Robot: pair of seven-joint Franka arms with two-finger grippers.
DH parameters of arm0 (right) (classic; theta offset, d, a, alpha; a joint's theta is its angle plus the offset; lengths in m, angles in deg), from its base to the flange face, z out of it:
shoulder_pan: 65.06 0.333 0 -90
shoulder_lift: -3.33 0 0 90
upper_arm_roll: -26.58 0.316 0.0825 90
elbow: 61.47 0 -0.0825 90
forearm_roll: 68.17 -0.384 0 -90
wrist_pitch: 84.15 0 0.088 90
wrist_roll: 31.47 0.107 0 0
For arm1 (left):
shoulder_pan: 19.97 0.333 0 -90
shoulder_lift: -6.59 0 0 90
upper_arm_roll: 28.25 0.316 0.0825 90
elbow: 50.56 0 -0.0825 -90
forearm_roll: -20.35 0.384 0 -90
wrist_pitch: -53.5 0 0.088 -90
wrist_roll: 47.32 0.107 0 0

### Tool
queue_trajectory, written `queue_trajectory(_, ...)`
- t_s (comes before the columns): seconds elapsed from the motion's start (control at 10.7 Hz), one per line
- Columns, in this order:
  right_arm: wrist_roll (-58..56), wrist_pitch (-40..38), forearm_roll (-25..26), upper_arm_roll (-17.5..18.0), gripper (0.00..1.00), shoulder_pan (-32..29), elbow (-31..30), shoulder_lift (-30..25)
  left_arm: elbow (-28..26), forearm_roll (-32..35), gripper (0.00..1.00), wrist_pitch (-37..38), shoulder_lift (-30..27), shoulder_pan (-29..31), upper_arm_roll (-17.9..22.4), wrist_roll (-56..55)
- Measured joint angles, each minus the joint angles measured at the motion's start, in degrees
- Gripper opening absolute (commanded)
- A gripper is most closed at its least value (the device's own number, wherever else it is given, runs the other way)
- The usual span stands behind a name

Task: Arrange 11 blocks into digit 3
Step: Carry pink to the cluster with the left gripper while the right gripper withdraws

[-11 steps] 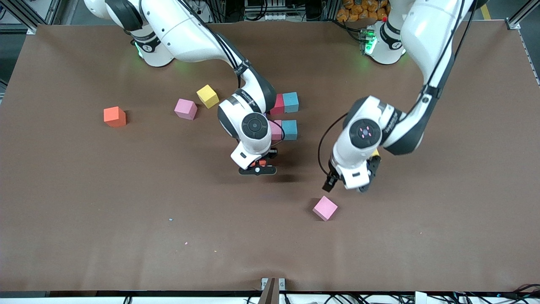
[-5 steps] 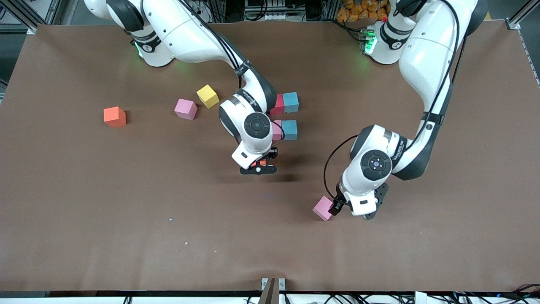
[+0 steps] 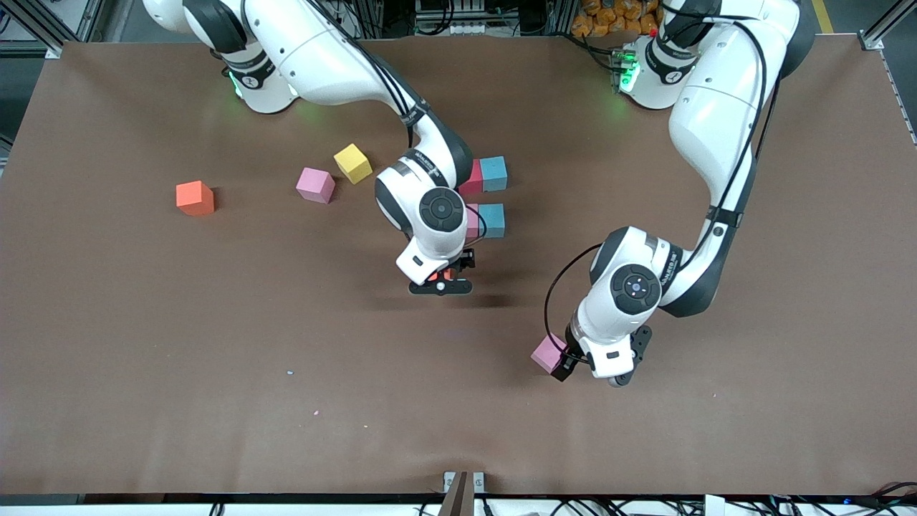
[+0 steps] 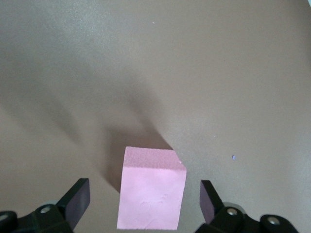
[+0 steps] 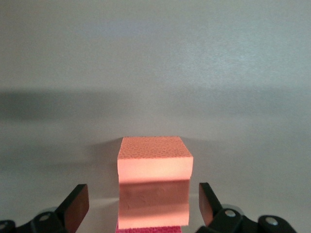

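Observation:
A pink block (image 3: 546, 352) lies alone on the table, nearest the front camera. My left gripper (image 3: 591, 367) is over it, open. In the left wrist view the pink block (image 4: 153, 189) sits between the gripper's (image 4: 145, 194) fingers with a gap on each side. My right gripper (image 3: 443, 276) is open astride an orange-red block (image 5: 154, 170), with gaps on both sides (image 5: 144, 201). Just farther lie a pink block (image 3: 469, 222), a light blue block (image 3: 492, 219), a crimson block (image 3: 473, 178) and a second light blue block (image 3: 494, 173), partly hidden by the right arm.
Toward the right arm's end lie a yellow block (image 3: 352, 163), a pink block (image 3: 316, 185) and an orange block (image 3: 195, 198). The brown table (image 3: 215, 373) is bare nearer the front camera. Purple and green blocks are out of view.
My left arm has swung toward the front camera and come down over the lone pink block, which now sits between its fingers. My right arm has barely moved.

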Motion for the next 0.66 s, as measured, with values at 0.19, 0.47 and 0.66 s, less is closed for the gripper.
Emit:
queue_trajectory(0.19,1.52,-2.13,-0.19,-0.44,1.0,-0.78,0.59,-1.29,0.25,0.0,1.0,-0.84,0.66,-1.36,1.72,0.25)
queue_trajectory(0.47,-3.88,-9.85,-0.21,-0.65,1.0,-6.35,0.77,-5.24,0.44,0.0,1.0,-1.46,1.42,-2.52,2.58,0.25)
queue_trajectory(0.66,-10.18,-14.05,-0.25,-0.71,1.0,-11.61,0.64,-8.38,0.48,0.0,1.0,-2.77,2.13,-2.61,2.7,0.25)
